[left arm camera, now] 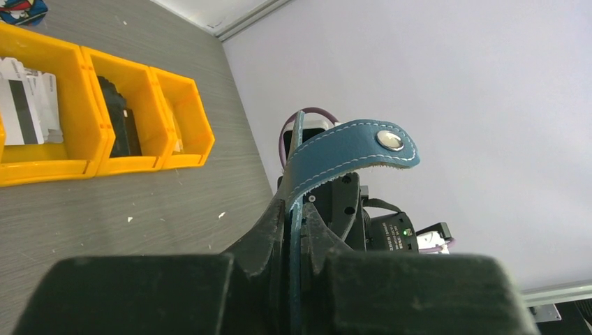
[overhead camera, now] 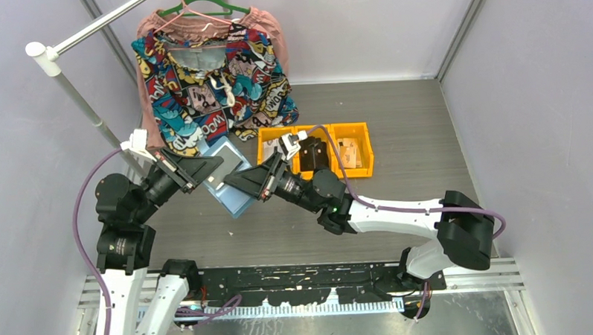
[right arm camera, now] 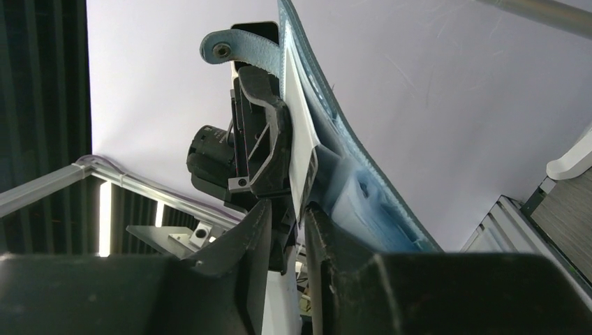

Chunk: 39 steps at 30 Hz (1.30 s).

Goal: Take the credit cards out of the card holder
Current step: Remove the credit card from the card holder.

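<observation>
The teal-blue card holder (overhead camera: 233, 186) hangs open in the air between both grippers, light-blue inner side up. My left gripper (overhead camera: 213, 170) is shut on its cover edge; in the left wrist view the cover (left arm camera: 296, 230) runs between the closed jaws (left arm camera: 297, 209) and the snap tab (left arm camera: 356, 150) curls above. In the right wrist view a pale credit card (right arm camera: 299, 150) sticks out of the holder's clear sleeves (right arm camera: 363, 202). My right gripper (right arm camera: 287, 209) has its jaws a little apart at the card's lower edge, the card against one finger (right arm camera: 321, 230).
Three orange bins (overhead camera: 352, 139) stand behind the grippers; one holds a pale card with a dark stripe (left arm camera: 24, 105), another a dark object (left arm camera: 115, 118). Patterned shorts hang on a rack pole (overhead camera: 79, 100) at the back left. Walls close both sides.
</observation>
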Each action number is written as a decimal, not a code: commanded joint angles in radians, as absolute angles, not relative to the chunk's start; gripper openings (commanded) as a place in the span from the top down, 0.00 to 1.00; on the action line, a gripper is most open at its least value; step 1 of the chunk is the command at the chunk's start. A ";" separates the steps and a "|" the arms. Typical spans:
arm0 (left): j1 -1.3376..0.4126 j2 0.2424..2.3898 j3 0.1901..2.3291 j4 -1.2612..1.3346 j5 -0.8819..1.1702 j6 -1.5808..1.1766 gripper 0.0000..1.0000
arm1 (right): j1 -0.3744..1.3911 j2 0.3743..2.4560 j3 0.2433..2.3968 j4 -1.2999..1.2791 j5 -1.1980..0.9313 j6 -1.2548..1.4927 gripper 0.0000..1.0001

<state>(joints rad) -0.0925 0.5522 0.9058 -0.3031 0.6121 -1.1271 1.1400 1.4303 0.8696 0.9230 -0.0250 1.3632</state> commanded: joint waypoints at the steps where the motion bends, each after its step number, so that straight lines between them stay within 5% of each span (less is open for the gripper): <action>1: -0.096 0.552 0.932 -0.242 0.616 -1.147 1.00 | 1.145 1.414 0.892 1.028 -0.029 1.345 0.74; 8: -0.095 0.554 0.945 -0.254 0.600 -1.141 1.00 | 1.150 1.402 0.855 1.064 -0.007 1.339 0.99; 31: -0.095 0.563 0.980 -0.277 0.534 -1.067 1.00 | 1.176 1.298 0.714 1.022 0.053 1.318 0.99; 39: -0.095 0.574 1.018 -0.378 0.477 -0.700 1.00 | 1.055 1.016 0.674 0.588 0.061 1.254 0.99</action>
